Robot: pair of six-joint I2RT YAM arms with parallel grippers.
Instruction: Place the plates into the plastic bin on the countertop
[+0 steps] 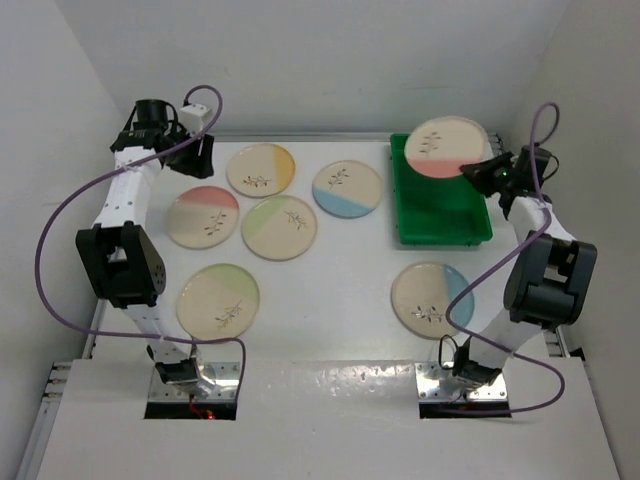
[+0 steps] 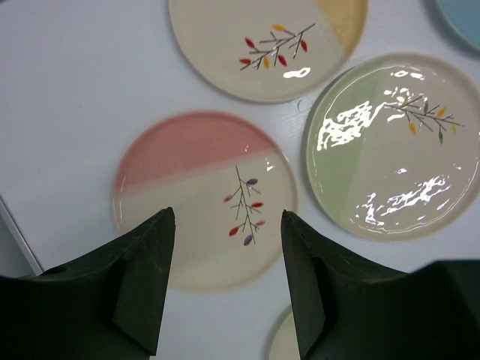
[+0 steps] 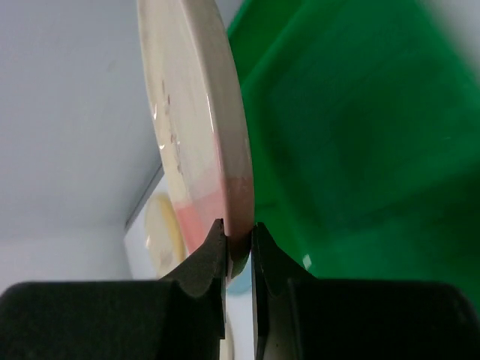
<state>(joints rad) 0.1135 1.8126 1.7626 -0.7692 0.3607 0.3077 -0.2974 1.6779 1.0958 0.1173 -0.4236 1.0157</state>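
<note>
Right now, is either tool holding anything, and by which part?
The right tool pinches a pink plate by its rim, over the green bin. The left tool is open and holds nothing.

Plain white walls [image 1: 300,60] box me in on three sides; a glossy white panel [image 1: 330,430] lies nearest my bases.

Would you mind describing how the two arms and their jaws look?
The left arm and right arm share one build: white links between chunky black joint housings, each on a shiny metal base plate. A purple cable loops loosely from each base to the wrist. A small white box sits by the left wrist. The jaws are matte black, tapering wedges. No markings show.
</note>
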